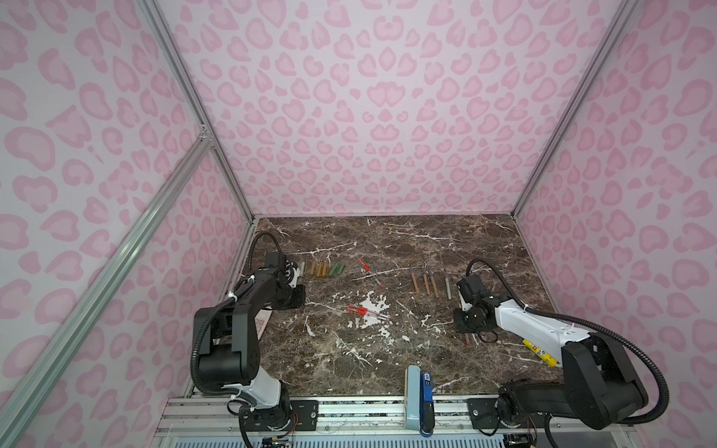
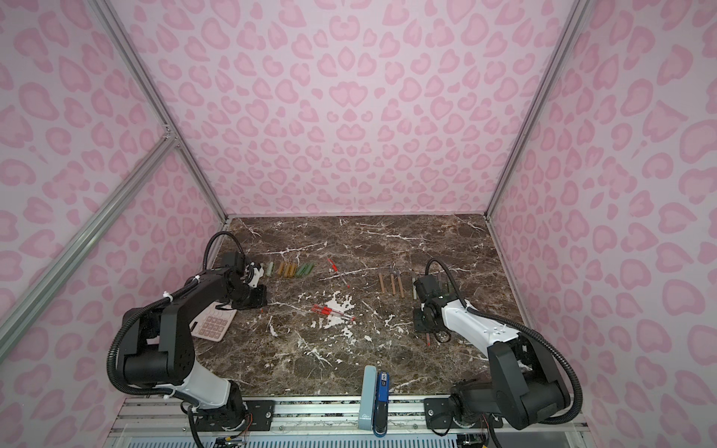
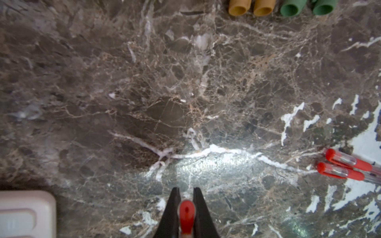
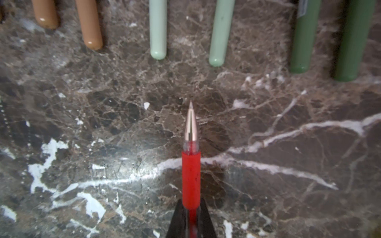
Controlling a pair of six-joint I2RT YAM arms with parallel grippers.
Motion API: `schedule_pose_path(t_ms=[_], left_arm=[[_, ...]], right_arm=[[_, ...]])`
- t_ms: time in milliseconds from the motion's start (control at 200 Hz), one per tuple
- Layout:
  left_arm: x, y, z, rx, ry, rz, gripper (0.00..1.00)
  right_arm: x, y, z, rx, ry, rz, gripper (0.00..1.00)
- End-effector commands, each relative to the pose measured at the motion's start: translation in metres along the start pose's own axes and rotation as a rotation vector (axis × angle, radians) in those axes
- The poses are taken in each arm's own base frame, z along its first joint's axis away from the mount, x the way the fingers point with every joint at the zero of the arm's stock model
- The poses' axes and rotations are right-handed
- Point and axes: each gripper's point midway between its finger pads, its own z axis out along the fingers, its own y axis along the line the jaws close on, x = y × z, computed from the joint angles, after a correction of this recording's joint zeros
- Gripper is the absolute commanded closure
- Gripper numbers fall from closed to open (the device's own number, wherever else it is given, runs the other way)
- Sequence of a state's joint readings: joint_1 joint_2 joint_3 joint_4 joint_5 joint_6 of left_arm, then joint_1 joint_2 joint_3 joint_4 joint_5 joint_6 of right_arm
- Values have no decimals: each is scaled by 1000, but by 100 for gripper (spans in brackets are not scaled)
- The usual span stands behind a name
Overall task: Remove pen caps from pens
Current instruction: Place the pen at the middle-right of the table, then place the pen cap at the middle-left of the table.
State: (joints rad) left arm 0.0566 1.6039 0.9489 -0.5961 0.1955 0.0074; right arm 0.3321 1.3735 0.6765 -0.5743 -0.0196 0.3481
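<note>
Red cap (image 3: 186, 212) right up close, pinched in the left gripper (image 3: 186, 190), jaws closed on it. Across the table the right gripper (image 4: 190, 203) is clamped round the bare red pen (image 4: 191, 173), tip pointing out at the row of uncapped pens (image 4: 157, 31). Loose caps (image 3: 263, 8) lie lined up just beyond the left gripper, long axes running away from it. That looks the likely drop spot. Two capped red pens (image 1: 359, 310) lie crosswise mid-table, caps toward the left arm.
</note>
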Motion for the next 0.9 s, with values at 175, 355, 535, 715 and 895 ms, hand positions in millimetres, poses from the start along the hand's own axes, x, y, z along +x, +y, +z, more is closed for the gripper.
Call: schedule_pose_path(t_ms=[175, 355, 535, 715, 895], left_arm=[[1, 7, 5, -35, 29, -17, 90], [1, 8, 7, -41, 43, -20, 88], [2, 10, 10, -50, 61, -25, 88], [4, 13, 17, -56, 73, -26, 86], [4, 15, 20, -67, 76, -29, 82]], right_arm=[[3, -3, 4, 24, 23, 5, 78], [1, -1, -2, 14, 2, 3, 72], [-8, -1, -17, 1, -56, 0, 68], [-24, 2, -44, -44, -190, 31, 59], [-37, -5, -75, -49, -324, 57, 48]])
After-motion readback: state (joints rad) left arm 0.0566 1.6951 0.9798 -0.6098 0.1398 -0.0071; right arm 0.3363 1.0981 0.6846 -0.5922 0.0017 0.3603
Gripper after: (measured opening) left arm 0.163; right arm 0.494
